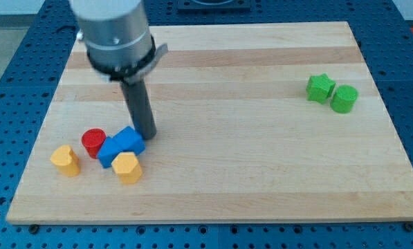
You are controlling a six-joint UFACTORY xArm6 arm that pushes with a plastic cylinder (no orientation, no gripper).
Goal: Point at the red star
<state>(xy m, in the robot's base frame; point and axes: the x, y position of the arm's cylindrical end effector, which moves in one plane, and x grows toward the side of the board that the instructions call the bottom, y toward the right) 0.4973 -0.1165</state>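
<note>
Red cylinder (93, 142), green star (319, 88)

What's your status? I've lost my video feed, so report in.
My tip down beside the blue block, at its upper right edge. No red star in view; only a red cylinder left of the blue. Another blue block and a yellow hexagon also near the tip.

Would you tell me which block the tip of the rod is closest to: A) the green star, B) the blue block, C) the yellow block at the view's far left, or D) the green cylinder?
B: my tip sits right at the upper right edge of the blue block.
</note>
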